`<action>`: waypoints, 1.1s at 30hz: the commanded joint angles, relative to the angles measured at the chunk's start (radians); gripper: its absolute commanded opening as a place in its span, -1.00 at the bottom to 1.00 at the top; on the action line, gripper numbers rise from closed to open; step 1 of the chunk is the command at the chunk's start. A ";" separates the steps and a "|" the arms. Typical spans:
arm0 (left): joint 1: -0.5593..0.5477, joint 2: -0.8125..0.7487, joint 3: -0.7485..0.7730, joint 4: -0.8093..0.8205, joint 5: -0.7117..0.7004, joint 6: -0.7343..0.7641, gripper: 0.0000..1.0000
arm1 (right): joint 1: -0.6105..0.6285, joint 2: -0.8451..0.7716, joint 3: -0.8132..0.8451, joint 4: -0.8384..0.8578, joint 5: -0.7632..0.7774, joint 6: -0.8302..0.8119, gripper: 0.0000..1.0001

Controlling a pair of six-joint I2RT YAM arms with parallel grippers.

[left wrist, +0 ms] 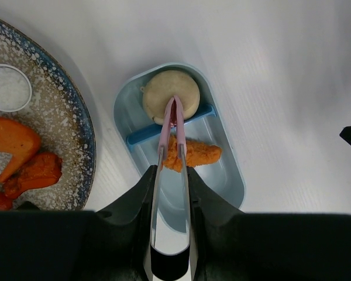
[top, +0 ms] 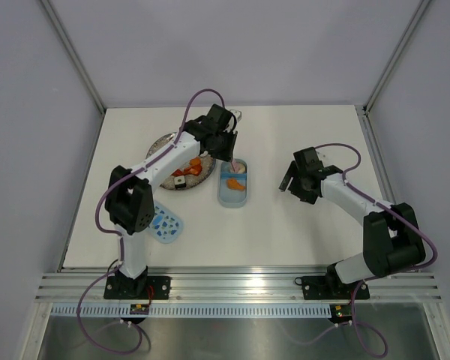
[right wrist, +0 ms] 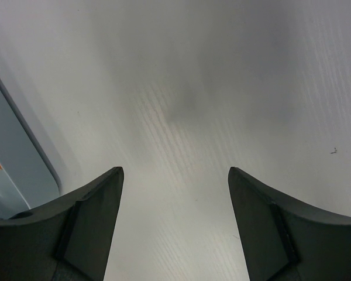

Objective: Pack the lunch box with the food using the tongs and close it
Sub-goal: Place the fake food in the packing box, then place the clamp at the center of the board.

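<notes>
The pale blue lunch box stands right of the plate. A round beige food piece fills its far compartment, and an orange nugget lies in the near one. My left gripper is shut on the pink-white tongs. Their tips are nearly together over the beige piece at the divider. My right gripper is open and empty, low over bare table right of the box, whose edge shows at the left of the right wrist view.
The grey speckled plate holds orange food pieces, a small white cup and more food. The flecked blue lid lies near the left arm's base.
</notes>
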 commanded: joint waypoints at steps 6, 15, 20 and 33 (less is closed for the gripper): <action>-0.003 -0.127 0.018 -0.043 -0.050 0.068 -1.00 | 0.007 -0.079 -0.007 -0.002 0.002 0.008 0.61; -0.004 -0.157 -0.005 -0.034 -0.039 0.062 -1.00 | 0.005 -0.094 -0.009 -0.011 -0.002 0.011 0.61; -0.003 -0.183 -0.001 -0.035 -0.048 0.060 -1.00 | 0.005 -0.097 -0.009 -0.017 0.007 0.010 0.61; 0.181 -0.370 -0.088 -0.018 -0.142 0.019 -1.00 | 0.005 -0.135 -0.003 -0.051 0.033 -0.018 0.61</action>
